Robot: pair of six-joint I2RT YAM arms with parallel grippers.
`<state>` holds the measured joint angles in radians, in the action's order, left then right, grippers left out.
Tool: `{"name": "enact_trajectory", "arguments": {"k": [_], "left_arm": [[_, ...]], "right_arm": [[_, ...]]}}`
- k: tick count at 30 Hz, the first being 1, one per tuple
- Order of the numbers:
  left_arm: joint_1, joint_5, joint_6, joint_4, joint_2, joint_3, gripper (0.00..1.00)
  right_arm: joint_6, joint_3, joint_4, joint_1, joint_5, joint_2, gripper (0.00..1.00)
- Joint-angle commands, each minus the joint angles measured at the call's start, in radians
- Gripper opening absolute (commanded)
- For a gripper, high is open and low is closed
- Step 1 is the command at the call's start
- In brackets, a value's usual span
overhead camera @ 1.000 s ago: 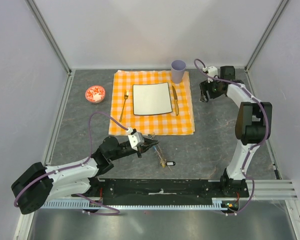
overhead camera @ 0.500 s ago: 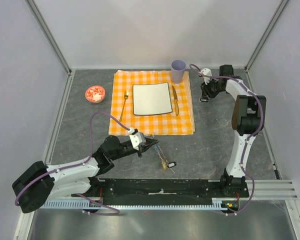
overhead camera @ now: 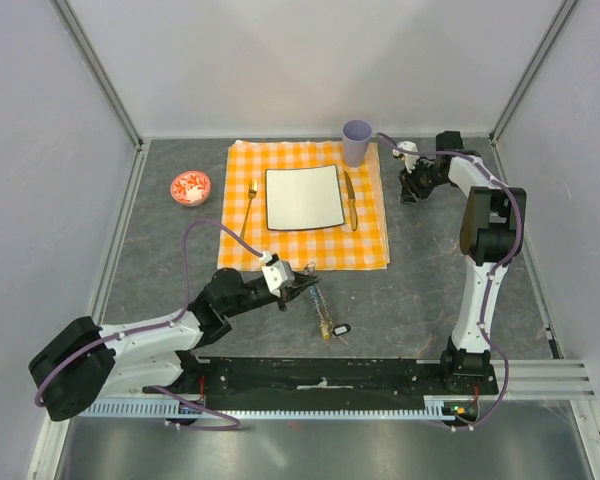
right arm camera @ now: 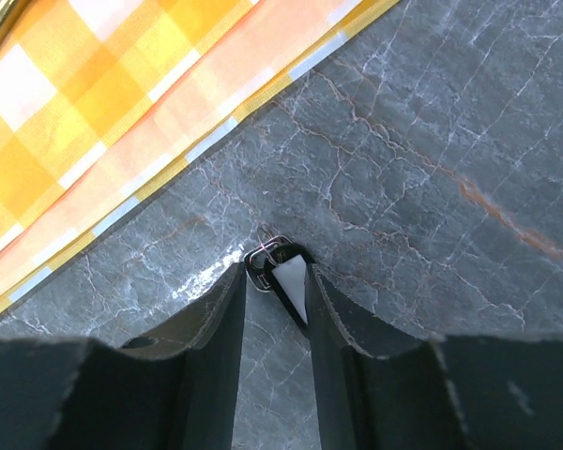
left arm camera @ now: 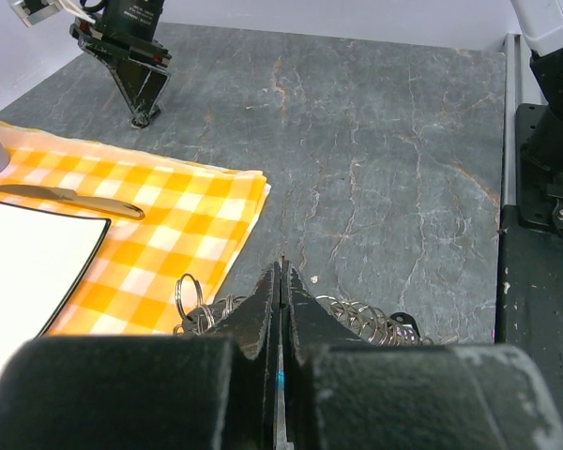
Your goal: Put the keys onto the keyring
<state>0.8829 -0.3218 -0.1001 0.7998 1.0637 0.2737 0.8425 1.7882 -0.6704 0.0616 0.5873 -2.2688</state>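
Observation:
My left gripper (overhead camera: 306, 284) is shut well above the table, just in front of the checked cloth. A sliver of the turquoise tag (left arm camera: 281, 380) shows between its closed fingers. The keyring's wire rings (left arm camera: 188, 296) and chain (left arm camera: 368, 321) lie on either side of the fingertips. The chain runs to a small black piece (overhead camera: 342, 327). My right gripper (overhead camera: 408, 196) points down at the table, right of the cloth. Its fingers are partly open and closing around a small key (right arm camera: 283, 274) with a black-and-white head and a silvery loop. No other keys show clearly.
An orange checked cloth (overhead camera: 242, 240) carries a white square plate (overhead camera: 303, 197), a gold fork (overhead camera: 248, 210) and a gold knife (overhead camera: 350, 200). A lilac cup (overhead camera: 357, 141) stands at its far edge. A red-and-white bowl (overhead camera: 190, 187) sits to the left.
My right gripper has swung left and settled at the table beside the cloth's right edge. My left gripper has stayed almost still with the keyring.

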Motion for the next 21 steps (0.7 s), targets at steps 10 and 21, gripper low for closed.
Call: {"name": "enact_trajectory", "arguments": {"k": [10, 21], "left_arm": [[-0.018, -0.028, -0.024, 0.024, 0.035, 0.024, 0.02], [-0.019, -0.034, -0.018, 0.027, 0.036, 0.022, 0.02]], "right_arm": [[0.032, 0.059, -0.009, -0.006, 0.088, -0.020, 0.33], [0.038, 0.089, -0.031, -0.013, 0.071, -0.052, 0.28]]}}
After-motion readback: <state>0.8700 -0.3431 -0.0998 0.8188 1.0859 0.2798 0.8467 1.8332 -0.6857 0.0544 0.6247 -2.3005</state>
